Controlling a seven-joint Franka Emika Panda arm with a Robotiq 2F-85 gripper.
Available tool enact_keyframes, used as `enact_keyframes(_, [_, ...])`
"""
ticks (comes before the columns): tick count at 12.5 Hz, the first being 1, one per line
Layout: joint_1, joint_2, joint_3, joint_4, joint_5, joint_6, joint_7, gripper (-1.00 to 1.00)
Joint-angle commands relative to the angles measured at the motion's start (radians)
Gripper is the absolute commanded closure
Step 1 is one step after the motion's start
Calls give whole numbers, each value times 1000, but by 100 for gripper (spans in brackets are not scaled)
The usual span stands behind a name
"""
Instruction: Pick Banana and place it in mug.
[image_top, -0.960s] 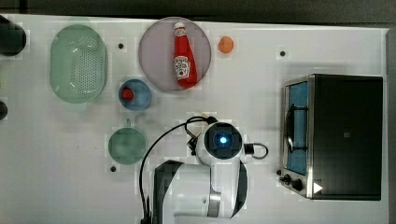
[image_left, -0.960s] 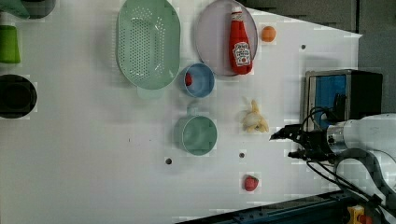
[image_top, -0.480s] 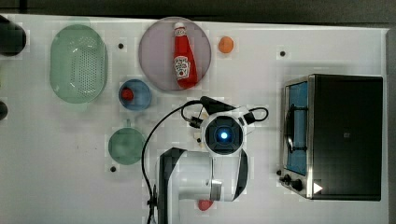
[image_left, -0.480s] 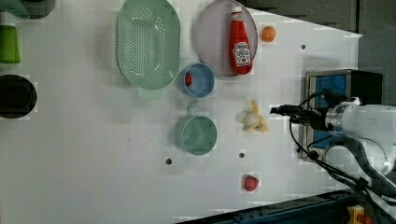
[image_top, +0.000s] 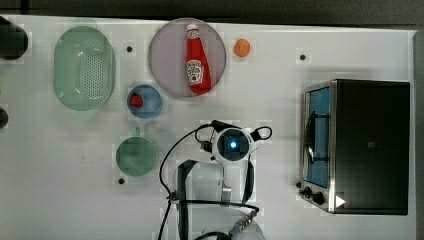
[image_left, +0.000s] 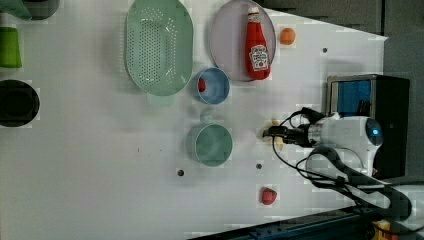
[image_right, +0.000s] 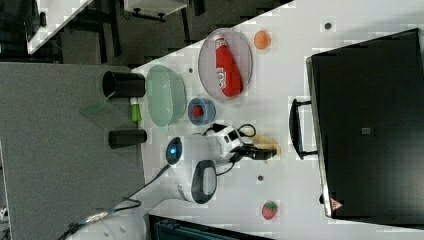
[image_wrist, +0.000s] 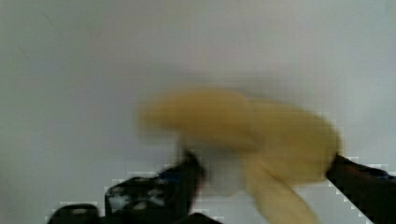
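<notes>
The pale yellow banana (image_wrist: 243, 126) lies on the white table, between the mug and the oven. My gripper (image_wrist: 262, 162) is low over it and open, one dark finger on each side of the fruit. In the left view the fingers (image_left: 272, 133) cover much of the banana (image_left: 276, 143); the right view shows its end (image_right: 270, 144) poking past the gripper (image_right: 261, 151). From the top view the wrist (image_top: 232, 145) hides the banana. The teal-green mug (image_top: 136, 156) stands empty and upright, a short way off to the left view's left (image_left: 212, 145).
A ketchup bottle (image_top: 196, 65) lies on a round plate (image_top: 165, 60), an orange ball (image_top: 242, 47) beside it. A blue bowl (image_top: 150, 102) holds a red piece. A green colander (image_top: 82, 67), a toaster oven (image_top: 370, 145) and a strawberry (image_left: 268, 196) also sit on the table.
My gripper has swung toward the left view's left and come down around the banana, staying open. Nothing on the table has moved.
</notes>
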Motion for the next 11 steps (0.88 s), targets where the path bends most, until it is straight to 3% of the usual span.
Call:
enact_keyframes(1, [-4,-32,9,15,2,38,-51,-100])
enact_keyframes(2, [-4,-25,11,15,2,39,-48,-93])
enact_keyframes(8, [-5,-43,14,18,3,47,-46,45])
enact_keyframes(11, [-7,-132,10,16,2,8,-46,45])
